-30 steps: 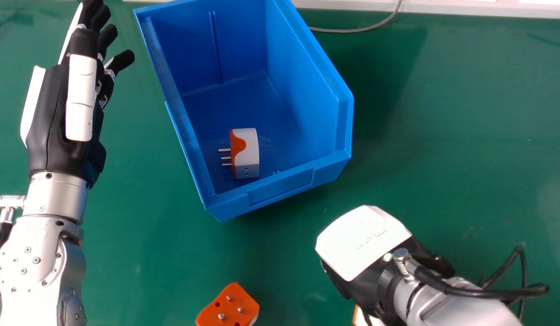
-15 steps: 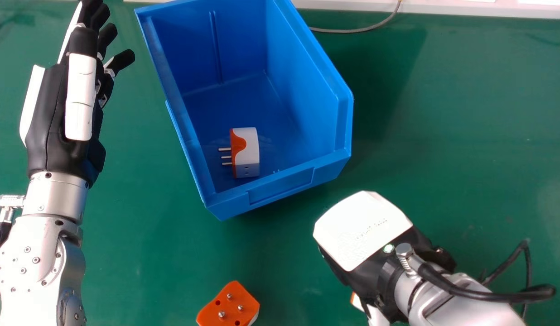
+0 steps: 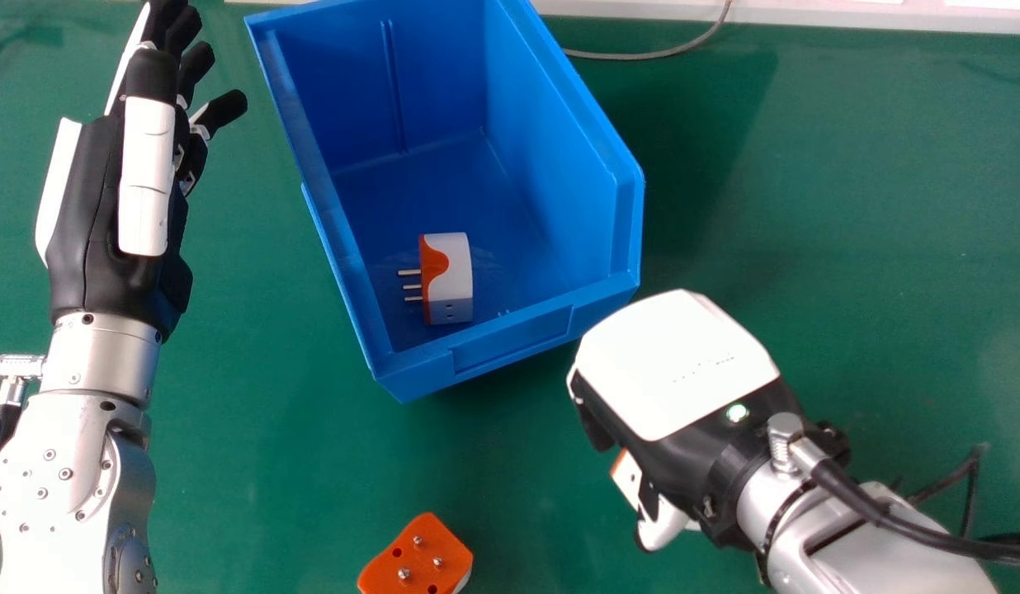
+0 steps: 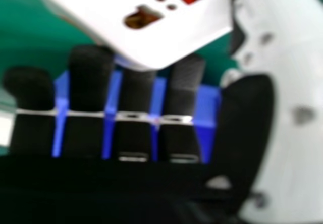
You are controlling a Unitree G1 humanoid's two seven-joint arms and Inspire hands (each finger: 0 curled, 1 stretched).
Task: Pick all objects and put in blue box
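Blue box, head view: from where I'm standing, the blue box (image 3: 510, 342) sits toward the far edge of the table (image 3: 848, 247), with one boxed adapter (image 3: 449, 280) lying inside by its near wall.
Left hand: open and idle (image 3: 143, 206), left of the box.
Right hand: closed on the carried adapter (image 3: 627, 480), just off the box's near right corner; that's the right hand (image 3: 675, 363), palm turned away from me.
Loose adapter: pins up on the table (image 3: 415, 557), on the near side of the box and well apart from it.
Carried adapter, right hand view: pinched between fingers (image 4: 91, 82) and thumb (image 4: 282, 108), blue box beyond them.
Step in hand: taking this adapter to the box, I'd say.
Next move: clear the near wall, get over the opening, then let go; the loose one after.
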